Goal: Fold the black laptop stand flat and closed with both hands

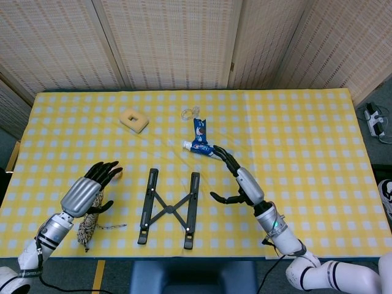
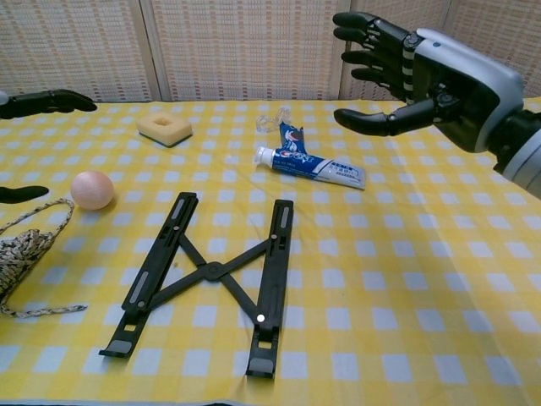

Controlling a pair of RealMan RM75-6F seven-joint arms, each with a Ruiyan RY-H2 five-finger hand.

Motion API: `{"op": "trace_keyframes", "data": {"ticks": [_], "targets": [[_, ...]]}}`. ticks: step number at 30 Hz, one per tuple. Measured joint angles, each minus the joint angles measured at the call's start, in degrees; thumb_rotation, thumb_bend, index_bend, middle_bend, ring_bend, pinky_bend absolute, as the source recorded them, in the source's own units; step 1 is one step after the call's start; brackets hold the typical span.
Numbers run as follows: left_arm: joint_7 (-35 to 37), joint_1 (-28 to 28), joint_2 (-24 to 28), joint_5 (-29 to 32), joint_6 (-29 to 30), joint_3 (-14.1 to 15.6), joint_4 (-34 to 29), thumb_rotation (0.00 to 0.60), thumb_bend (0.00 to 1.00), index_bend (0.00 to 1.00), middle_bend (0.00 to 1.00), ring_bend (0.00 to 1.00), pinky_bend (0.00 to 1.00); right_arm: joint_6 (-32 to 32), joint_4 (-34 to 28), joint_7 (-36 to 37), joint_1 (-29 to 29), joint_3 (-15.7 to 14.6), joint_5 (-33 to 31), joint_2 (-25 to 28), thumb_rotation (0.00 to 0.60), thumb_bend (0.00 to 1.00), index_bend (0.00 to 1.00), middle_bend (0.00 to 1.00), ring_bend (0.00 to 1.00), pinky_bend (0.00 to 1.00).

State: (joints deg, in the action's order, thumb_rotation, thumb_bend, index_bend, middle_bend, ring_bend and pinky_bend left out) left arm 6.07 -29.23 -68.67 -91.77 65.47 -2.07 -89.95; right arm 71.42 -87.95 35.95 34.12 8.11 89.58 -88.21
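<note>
Although the rails were down, the fold looked only partly finished.

Laptop stand: the black laptop stand (image 2: 211,275) lay flat on the checked tablecloth (image 1: 306,153) at the near edge, its two rails apart and joined by the crossed links in an X; touched by neither hand.

Done: judging from how it lay, the stand was lowered to the table.

Left: the rails appeared not yet drawn together side by side, so the closing was still to do.

Rope: a coil of rope (image 2: 21,254) lay at the near left, well apart from the stand.

Left hand: the left hand (image 1: 92,190) hovered over the rope, fingers spread, holding nothing.

Right hand: the right hand (image 2: 414,72) was raised above the table to the right of the stand, fingers spread and thumb apart, empty.

Ball: a peach-coloured ball (image 2: 91,189) sat beyond the rope.

Toothpaste: a toothpaste tube (image 2: 308,165) lay beyond the stand.

Far items: a square sponge (image 2: 165,128) and a clear clip (image 2: 272,121).
</note>
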Motion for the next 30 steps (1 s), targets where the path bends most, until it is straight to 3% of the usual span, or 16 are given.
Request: {"op": "trace_keyframes", "data": {"ticks": [4,6,12,19,30], "targets": [[-4.25,-3.6,-2.97,-0.54,-3.71,-0.97,2.61,0.6,0.35,0.02,0.0,0.0,0.0,0.03,-1.64,-8.33,0.08,-1.7,3.73,3.96,0.6,0.32,0.16,0.29,0.26,0.06],[-6.35,-4.67,-4.14,-0.47,-4.99,-1.32,3.63,0.6,0.32,0.0,0.0,0.0,0.0,-0.3,-2.59,-13.05,0.25,-2.52,5.37,5.57,0.6,0.32,0.26,0.4,0.36,0.19],[-14.45,-7.63,-9.68,0.68,-7.77,-2.57,8.49,0.6,0.25,0.0,0.0,0.0,0.0,-2.6,-4.39,-25.22,1.23,-4.13,8.22,7.71,0.6,0.32,0.42,0.56,0.53,0.44],[-20.6,-9.9,-15.49,3.65,-9.77,-3.61,14.99,0.6,0.23,0.0,0.0,0.0,0.0,-5.49,-4.03,-33.3,2.4,-5.14,9.05,5.89,0.6,0.32,0.45,0.62,0.58,0.5],[-19.9,-12.33,-22.88,5.81,-11.81,-3.63,23.81,0.6,0.21,0.0,0.0,0.0,0.0,-9.01,-0.76,-38.86,4.02,-5.6,7.77,1.44,0.6,0.32,0.44,0.62,0.58,0.5]]}}
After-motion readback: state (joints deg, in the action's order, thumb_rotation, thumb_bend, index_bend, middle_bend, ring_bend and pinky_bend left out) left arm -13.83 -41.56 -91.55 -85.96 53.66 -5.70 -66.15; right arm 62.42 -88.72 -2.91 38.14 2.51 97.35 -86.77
